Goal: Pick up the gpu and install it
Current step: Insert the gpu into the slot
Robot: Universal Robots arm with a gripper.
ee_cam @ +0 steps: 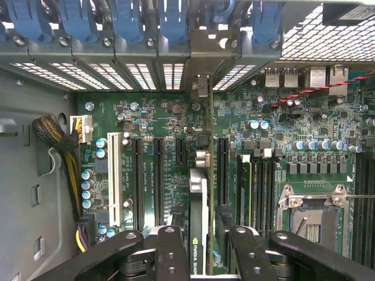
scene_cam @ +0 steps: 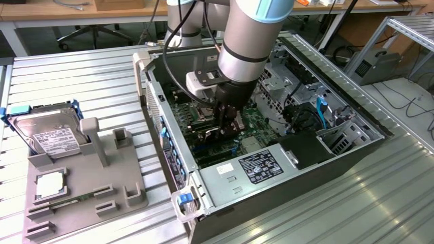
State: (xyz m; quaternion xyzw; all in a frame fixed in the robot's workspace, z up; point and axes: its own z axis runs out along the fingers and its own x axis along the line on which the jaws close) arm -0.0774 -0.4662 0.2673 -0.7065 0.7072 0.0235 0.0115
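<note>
The gpu (ee_cam: pixel 199 205) appears edge-on in the wrist view, a thin black card with a silvery edge and a small green logo. It stands upright over the green motherboard (ee_cam: pixel 146 123), in line with the long black expansion slots (ee_cam: pixel 158 181). My gripper (ee_cam: pixel 202 249) is shut on it, one black finger (ee_cam: pixel 170 252) on each side. In the exterior view the gripper (scene_cam: pixel 227 122) reaches down into the open computer case (scene_cam: pixel 339 147), with the gpu (scene_cam: pixel 225 133) low over the board. Whether the card sits in a slot is hidden.
Blue slot latches (ee_cam: pixel 170 23) line the case's rear wall. An open CPU socket (ee_cam: pixel 313 213) lies beside the slots. On the exterior view's left, a grey fixture (scene_cam: pixel 115 178) holds the silver hard drive (scene_cam: pixel 44 129), a processor (scene_cam: pixel 51 184) and a memory stick (scene_cam: pixel 71 201). The power supply (scene_cam: pixel 261 165) fills the case's near end.
</note>
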